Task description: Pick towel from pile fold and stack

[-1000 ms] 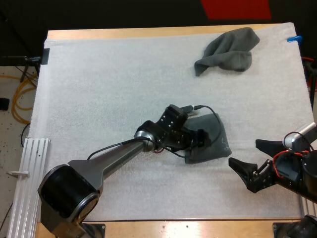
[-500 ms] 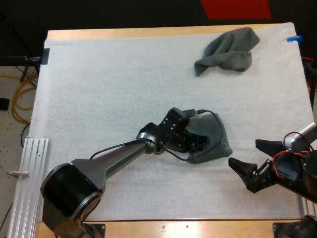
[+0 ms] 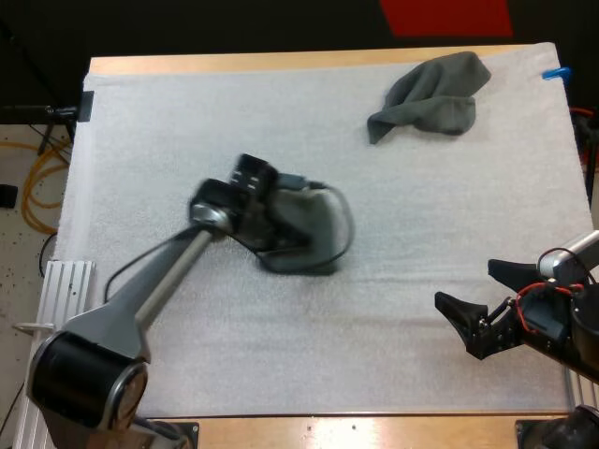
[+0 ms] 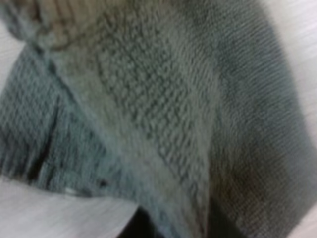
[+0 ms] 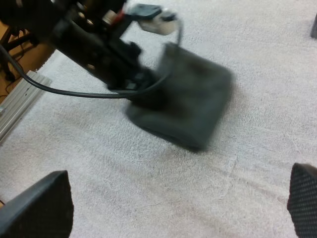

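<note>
- Since a second ago, my left gripper [image 3: 279, 236] has swung from right of centre to left of centre in the high view, carrying the dark grey-green folded towel [image 3: 314, 234] with it.
- It seems clamped on that towel's edge, with the fingers buried in cloth.
- My right gripper [image 3: 465, 285] waits spread wide at lower right, holding nothing.
- One towel is folded. The crumpled grey-green towel [image 3: 430, 94], upper right on the white mat [image 3: 187, 122], is still to fold and stack.

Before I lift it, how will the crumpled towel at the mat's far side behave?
The crumpled towel would likely droop and unfold, as it lies in loose soft folds. It probably grips the textured mat rather than sliding or rolling.
</note>
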You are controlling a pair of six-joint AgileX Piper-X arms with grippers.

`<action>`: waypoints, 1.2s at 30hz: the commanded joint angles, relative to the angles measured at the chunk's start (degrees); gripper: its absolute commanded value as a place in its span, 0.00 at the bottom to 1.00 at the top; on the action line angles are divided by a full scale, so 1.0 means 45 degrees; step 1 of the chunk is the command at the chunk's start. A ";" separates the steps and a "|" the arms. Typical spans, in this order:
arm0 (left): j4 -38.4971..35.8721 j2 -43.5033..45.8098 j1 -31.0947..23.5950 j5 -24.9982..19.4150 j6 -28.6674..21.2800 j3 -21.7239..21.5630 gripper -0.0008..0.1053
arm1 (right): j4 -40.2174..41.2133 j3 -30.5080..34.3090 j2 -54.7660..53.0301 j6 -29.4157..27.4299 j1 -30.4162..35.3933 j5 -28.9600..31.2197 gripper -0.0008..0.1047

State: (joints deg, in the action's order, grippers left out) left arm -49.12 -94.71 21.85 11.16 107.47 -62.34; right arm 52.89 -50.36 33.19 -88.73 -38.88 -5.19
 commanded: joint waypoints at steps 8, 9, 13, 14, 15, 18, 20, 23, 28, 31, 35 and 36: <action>-0.2318 0.0172 -0.2914 -0.4307 -0.3901 -0.0149 0.01 | 0.0014 -0.0038 -0.0045 -0.0019 -0.0029 0.0381 0.81; -0.2317 0.0172 -0.3214 -0.4567 -0.4051 -0.0149 0.01 | 0.0014 -0.0038 -0.0045 -0.0019 -0.0029 0.0381 0.81; -0.2153 0.0172 -0.4505 -0.5205 -0.4761 -0.0149 0.01 | 0.0014 -0.0038 -0.0045 -0.0019 -0.0029 0.0341 0.81; -0.2113 0.0172 -0.4946 -0.5186 -0.4787 -0.0149 0.01 | 0.0014 -0.0038 -0.0045 -0.0019 -0.0029 0.0331 0.81; -0.2101 0.0172 -0.5141 -0.5167 -0.4787 -0.0149 0.01 | 0.0014 -0.0038 -0.0045 -0.0019 -0.0029 0.0332 0.81; -0.2011 0.0172 -0.5869 -0.5083 -0.4787 -0.0149 0.01 | 0.0014 -0.0038 -0.0045 -0.0019 -0.0029 0.0332 0.81; -0.2011 0.0172 -0.6183 -0.4623 -0.4808 -0.0149 0.04 | 0.0014 -0.0038 -0.0045 -0.0019 -0.0029 0.0332 0.81; -0.2011 0.0172 -0.6335 -0.4006 -0.4907 -0.0149 0.15 | 0.0014 -0.0038 -0.0045 -0.0019 -0.0029 0.0332 0.81; -0.1966 0.0172 -0.6335 -0.5040 -0.5007 -0.0149 0.41 | 0.0014 -0.0038 -0.0045 -0.0019 -0.0029 0.0332 0.81; -0.1907 0.0202 -0.6335 -0.6219 -0.5007 -0.0149 0.46 | 0.0014 -0.0038 -0.0045 -0.0019 -0.0029 0.0332 0.81; -0.1724 0.0405 -0.6335 -0.7650 -0.4983 -0.0149 0.46 | 0.0014 -0.0038 0.0001 -0.0019 -0.0029 0.0332 0.81; -0.1693 0.0487 -0.6335 -0.7813 -0.4983 -0.0149 0.46 | 0.0014 -0.0038 0.0042 -0.0019 -0.0029 0.0332 0.81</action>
State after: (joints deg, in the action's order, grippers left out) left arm -57.17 -93.64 -6.74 -22.00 85.21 -62.68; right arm 52.89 -50.36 33.34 -88.73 -38.88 -3.58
